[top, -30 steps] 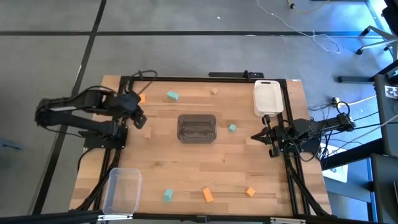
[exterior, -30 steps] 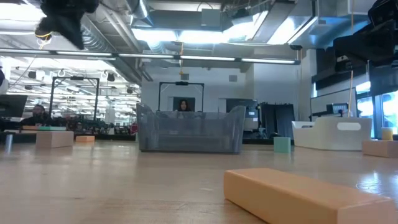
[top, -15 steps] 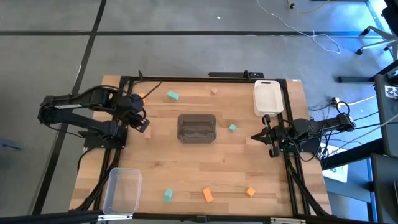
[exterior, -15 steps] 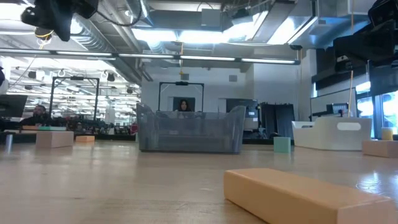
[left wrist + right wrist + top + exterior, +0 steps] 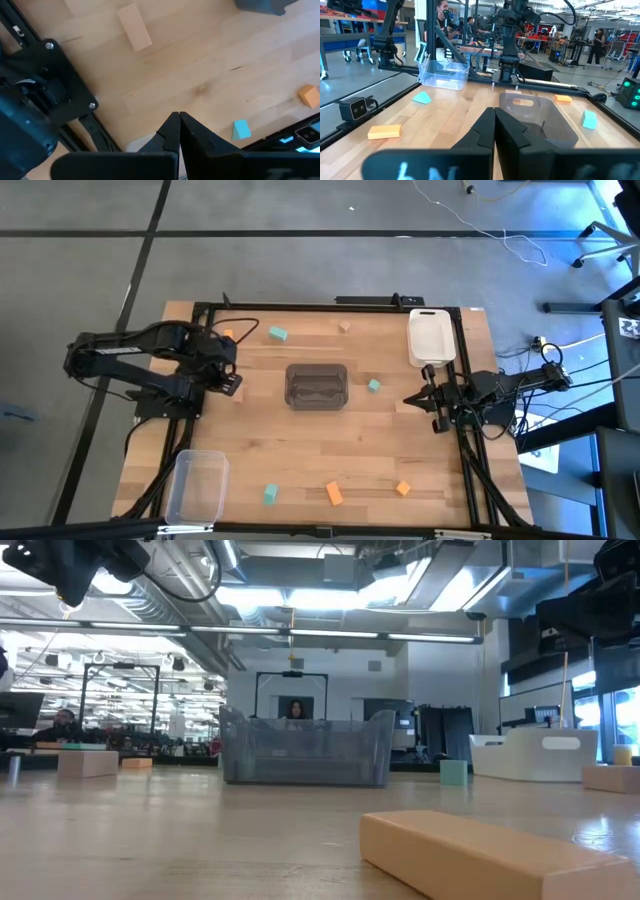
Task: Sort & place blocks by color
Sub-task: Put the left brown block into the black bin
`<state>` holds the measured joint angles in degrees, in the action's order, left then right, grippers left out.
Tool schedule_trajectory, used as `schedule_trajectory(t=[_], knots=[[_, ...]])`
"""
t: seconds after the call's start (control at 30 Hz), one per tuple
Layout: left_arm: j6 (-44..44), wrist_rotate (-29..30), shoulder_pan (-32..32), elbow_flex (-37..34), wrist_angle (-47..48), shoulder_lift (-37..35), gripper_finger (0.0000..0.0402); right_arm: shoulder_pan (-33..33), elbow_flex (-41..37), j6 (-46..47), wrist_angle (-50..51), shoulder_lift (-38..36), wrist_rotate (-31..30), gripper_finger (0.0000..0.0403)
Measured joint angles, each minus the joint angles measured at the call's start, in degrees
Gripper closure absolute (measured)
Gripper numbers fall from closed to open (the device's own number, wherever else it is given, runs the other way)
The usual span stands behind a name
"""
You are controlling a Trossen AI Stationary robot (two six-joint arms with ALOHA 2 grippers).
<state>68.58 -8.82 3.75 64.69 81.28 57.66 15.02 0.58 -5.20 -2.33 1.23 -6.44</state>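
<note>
- The left pincer (image 5: 229, 381) had slid a bit further in from the left edge of the worktop (image 5: 300, 450) over the last second. It drifted toward the dark grey bin (image 5: 317, 385) and climbed almost out of the top of the low view.
- Its fingers were clenched together on nothing, so no pick had started. My guess is it was lining up on the tan block (image 5: 134, 27) just ahead of it.
- The right pincer (image 5: 432, 398) hadn't budged. It was parked at the right edge below the white bin (image 5: 431, 338), pinched shut and empty too.
- Sorting looked barely begun: I couldn't spot a block in any bin.
- An orange block (image 5: 229, 335), a teal block (image 5: 277, 333) and another tan one (image 5: 344, 327) sat along the white bin's edge of the worktop.
- A second teal (image 5: 373, 385) sat right of the grey bin.
- One teal (image 5: 270, 494) and two orange (image 5: 334, 493) (image 5: 403, 488) lay along the opposite edge, beside the clear bin (image 5: 196, 485).
- Hard to see: from above, the left pincer partly covered that tan block, so the wrist view showed it better.
- The big block (image 5: 490, 855) up front in the low view could've been orange or tan.
</note>
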Motion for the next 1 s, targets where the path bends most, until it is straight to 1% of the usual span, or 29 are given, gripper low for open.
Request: schedule_trajectory(t=[0.17,0.43,0.87,1.0], knots=[[1.8,0.5,0.0,0.0,0.1,0.4,0.0401,0.0,0.0,0.2,0.0,0.0,0.0,0.0393],[4.9,3.8,0.0,0.0,0.1,0.5,0.0401,0.0,0.0,0.2,0.0,0.0,0.0,0.0393],[12.3,3.9,0.0,0.0,0.1,0.4,0.0401,0.0,0.0,0.2,0.0,0.0,0.0,0.0393],[12.8,5.6,0.0,0.0,0.0,0.4,0.0401,0.0,0.0,0.2,0.0,0.0,0.0,0.0393]])
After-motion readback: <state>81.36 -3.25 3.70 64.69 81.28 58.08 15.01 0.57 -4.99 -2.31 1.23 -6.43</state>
